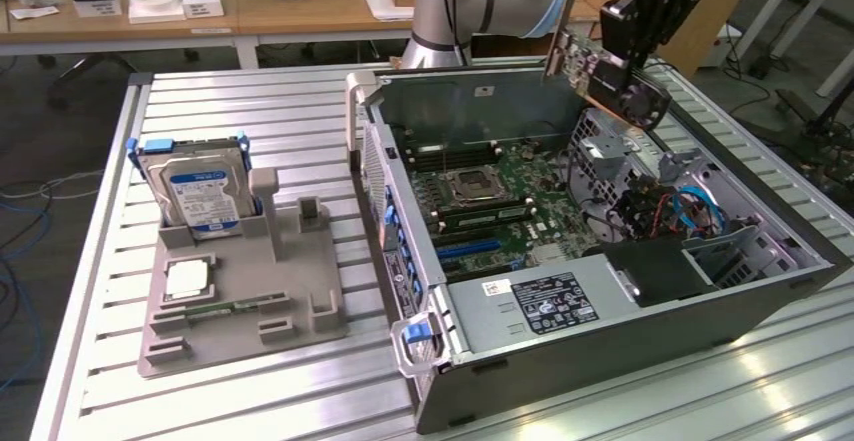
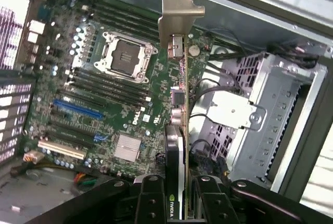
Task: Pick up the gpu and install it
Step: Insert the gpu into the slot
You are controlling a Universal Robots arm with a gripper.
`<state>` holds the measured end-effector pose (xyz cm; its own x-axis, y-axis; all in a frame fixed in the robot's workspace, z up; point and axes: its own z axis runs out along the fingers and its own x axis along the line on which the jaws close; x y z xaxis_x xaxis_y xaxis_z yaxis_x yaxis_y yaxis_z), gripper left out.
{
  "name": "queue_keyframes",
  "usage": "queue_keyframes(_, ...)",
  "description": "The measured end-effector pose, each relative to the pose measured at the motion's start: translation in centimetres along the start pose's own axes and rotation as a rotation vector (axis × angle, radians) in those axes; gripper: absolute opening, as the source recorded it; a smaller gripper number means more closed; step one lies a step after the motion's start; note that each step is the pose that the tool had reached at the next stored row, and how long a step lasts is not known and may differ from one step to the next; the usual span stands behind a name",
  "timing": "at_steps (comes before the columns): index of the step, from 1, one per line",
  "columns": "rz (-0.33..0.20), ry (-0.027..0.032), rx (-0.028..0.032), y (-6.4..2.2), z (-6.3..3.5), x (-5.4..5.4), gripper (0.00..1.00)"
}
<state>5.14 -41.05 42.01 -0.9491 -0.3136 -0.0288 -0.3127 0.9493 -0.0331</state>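
My gripper [image 1: 641, 31] is shut on the gpu [image 1: 617, 79], holding it in the air over the far right corner of the open computer case [image 1: 601, 361]. In the wrist view the gpu [image 2: 179, 125] is seen edge-on, with its silver end bracket [image 2: 179, 10] pointing away from the gripper [image 2: 178, 187]. The black fingers [image 2: 151, 198] clamp it from both sides at the cooler end. Below it lies the green motherboard [image 2: 104, 78] with an empty processor socket [image 2: 125, 54] and a blue slot [image 2: 78, 108]. The card hangs clear of the board.
A grey drive cage [image 2: 260, 120] and cables [image 1: 687, 206] sit beside the card inside the case. The power supply [image 1: 547, 301] fills the near end. On the exterior view's left, a grey fixture [image 1: 240, 291] holds a hard drive [image 1: 200, 191] and a memory stick [image 1: 220, 309].
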Motion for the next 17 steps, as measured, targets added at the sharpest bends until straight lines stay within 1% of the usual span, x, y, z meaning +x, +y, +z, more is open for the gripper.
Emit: queue_keyframes(17,-0.308,-0.0102,-0.0089,0.0,0.13,0.0,0.27)
